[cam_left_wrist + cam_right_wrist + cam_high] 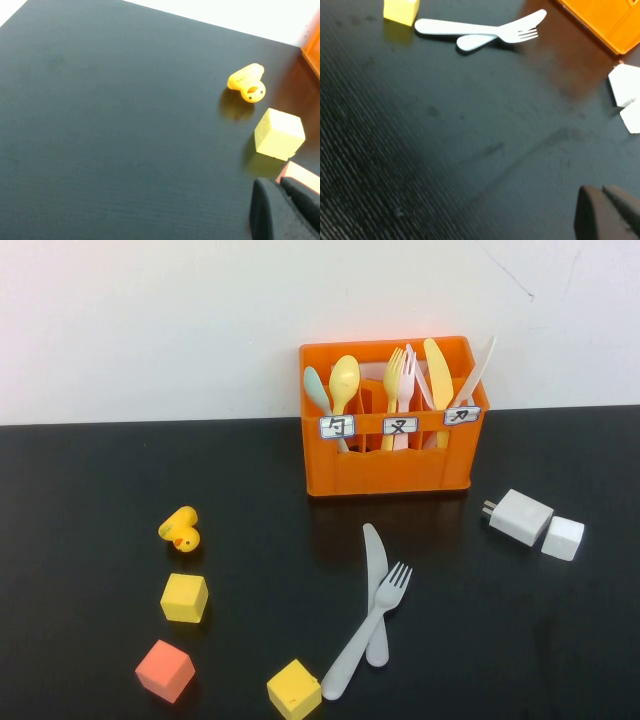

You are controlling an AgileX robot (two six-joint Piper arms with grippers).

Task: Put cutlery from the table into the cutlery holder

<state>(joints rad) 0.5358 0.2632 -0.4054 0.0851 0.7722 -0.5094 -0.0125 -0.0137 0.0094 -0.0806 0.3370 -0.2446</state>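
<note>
A greyish-white knife (375,570) and a greyish-white fork (372,625) lie crossed on the black table (90,480), in front of the orange cutlery holder (390,468). The holder has a pale yellow fork (395,370) in its middle compartment, beside spoons, a pink fork and knives. The right wrist view shows the fork (470,28), the knife (475,42) and a corner of the holder (605,20). My left gripper (276,184) is shut and empty above the table, near the orange-red cube. My right gripper (601,190) is shut and empty, well away from the cutlery. Neither gripper shows in the high view.
A yellow duck (181,530), a yellow cube (185,598), an orange-red cube (165,671) and another yellow cube (294,690) stand at the left front. A white charger (519,516) and a small white block (562,538) lie right of the holder.
</note>
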